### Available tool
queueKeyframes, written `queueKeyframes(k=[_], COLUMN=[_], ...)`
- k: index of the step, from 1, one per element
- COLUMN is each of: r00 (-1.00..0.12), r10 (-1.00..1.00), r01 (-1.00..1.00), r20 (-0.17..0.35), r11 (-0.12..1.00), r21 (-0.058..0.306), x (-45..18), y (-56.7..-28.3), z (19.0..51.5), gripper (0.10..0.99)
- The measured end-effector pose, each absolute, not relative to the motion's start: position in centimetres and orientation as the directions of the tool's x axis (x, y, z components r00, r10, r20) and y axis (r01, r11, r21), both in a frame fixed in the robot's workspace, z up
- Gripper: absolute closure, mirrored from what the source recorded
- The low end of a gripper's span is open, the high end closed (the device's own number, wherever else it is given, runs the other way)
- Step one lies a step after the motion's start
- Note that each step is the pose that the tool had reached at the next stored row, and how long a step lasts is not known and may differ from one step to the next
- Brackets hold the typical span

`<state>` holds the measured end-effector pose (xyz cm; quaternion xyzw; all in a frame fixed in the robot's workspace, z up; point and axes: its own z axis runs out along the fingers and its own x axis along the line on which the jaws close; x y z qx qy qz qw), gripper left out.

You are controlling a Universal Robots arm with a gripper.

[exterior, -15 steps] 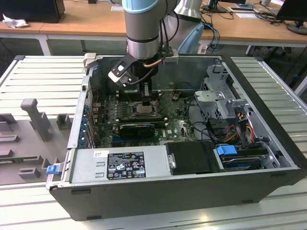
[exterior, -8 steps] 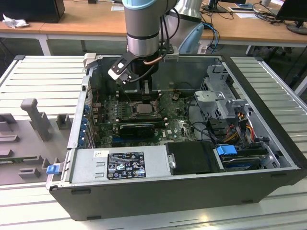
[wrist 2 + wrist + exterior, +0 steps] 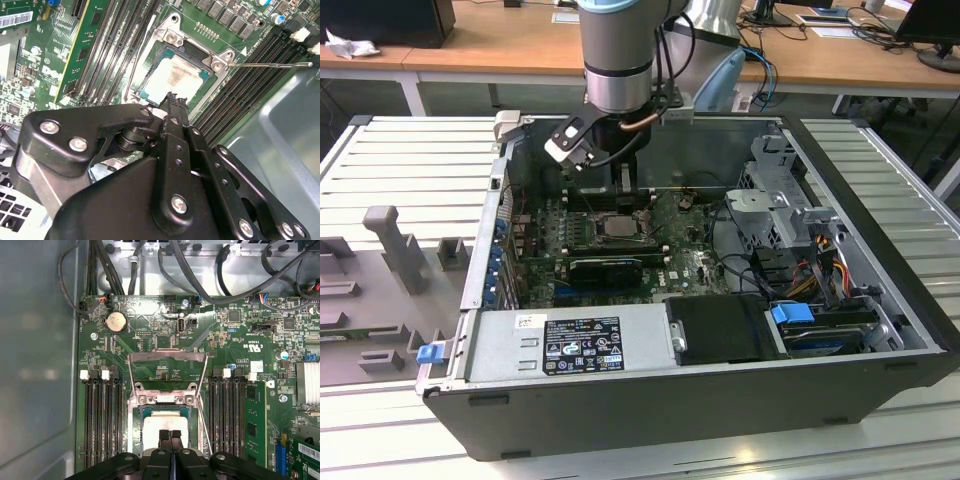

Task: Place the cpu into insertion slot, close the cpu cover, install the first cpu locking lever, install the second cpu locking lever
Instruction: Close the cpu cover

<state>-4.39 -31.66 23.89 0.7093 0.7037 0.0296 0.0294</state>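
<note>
The cpu (image 3: 164, 424) lies flat in the insertion slot (image 3: 133, 416), its pale top facing up; in the second wrist view the cpu (image 3: 175, 79) also sits inside the grey metal surround (image 3: 169, 36). My gripper (image 3: 170, 435) hangs right over the chip, fingertips pressed together with nothing between them. The cpu cover (image 3: 167, 356) stands raised from the slot's hinge side. One thin wire lever (image 3: 204, 426) runs loose beside the slot and, in the second wrist view, this lever (image 3: 272, 64) sticks out over the memory slots. From the exterior view the gripper (image 3: 620, 190) is low inside the case above the slot (image 3: 616, 228).
Long black memory slots (image 3: 102, 425) flank the socket on both sides. A black ridged card (image 3: 606, 268) lies just in front of it. The power supply (image 3: 570, 345), drive cage (image 3: 780, 200) and cable bundles (image 3: 810, 270) crowd the case, and its walls (image 3: 485, 230) close in.
</note>
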Motion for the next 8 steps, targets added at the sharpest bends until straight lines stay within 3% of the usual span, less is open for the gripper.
queueKeyframes(k=[8], r00=[0.009], r10=[1.0], r01=[0.996], r20=[0.001], r11=[-0.009], r21=[0.083], x=[-4.39], y=[-31.66], z=[24.51], gripper=[0.98])
